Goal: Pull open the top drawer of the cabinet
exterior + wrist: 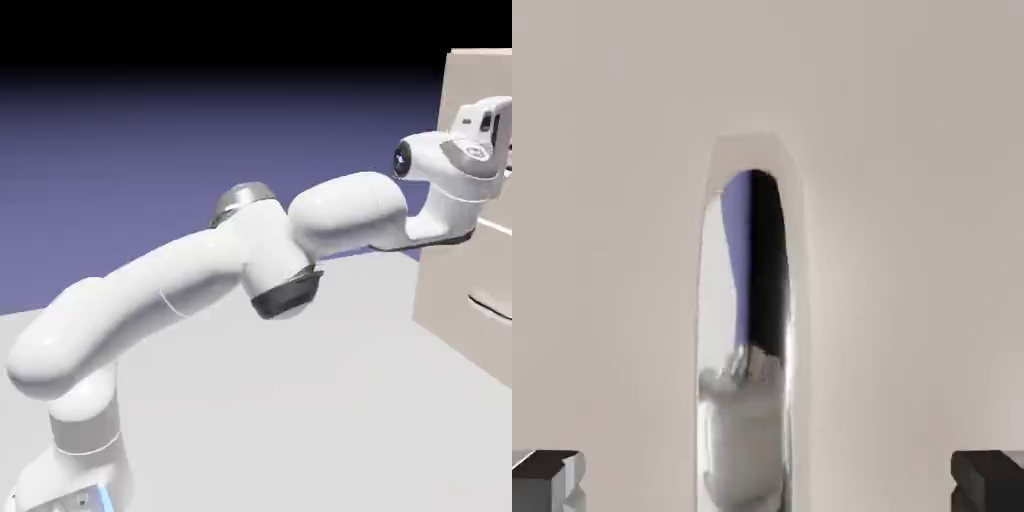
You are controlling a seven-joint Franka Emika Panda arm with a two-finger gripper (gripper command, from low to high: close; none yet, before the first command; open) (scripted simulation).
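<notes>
The beige cabinet (468, 95) stands at the exterior view's right edge, and my arm reaches across to its upper part, where the hand (478, 135) is pressed close to the front. The fingers are cut off there. The hand view is filled by the flat beige front of the top drawer (612, 200). Its slim, shiny bar handle (747, 330) runs up the picture's middle because the hand is rolled. My gripper (768, 482) straddles the handle. One grey fingertip (547, 480) shows far left and the other far right, with wide gaps to the bar, so the gripper is open and touches nothing.
Below the hand, the lower drawer's handle (492, 300) shows on the cabinet front. The grey table (300, 400) stretches from the robot's base to the cabinet's foot.
</notes>
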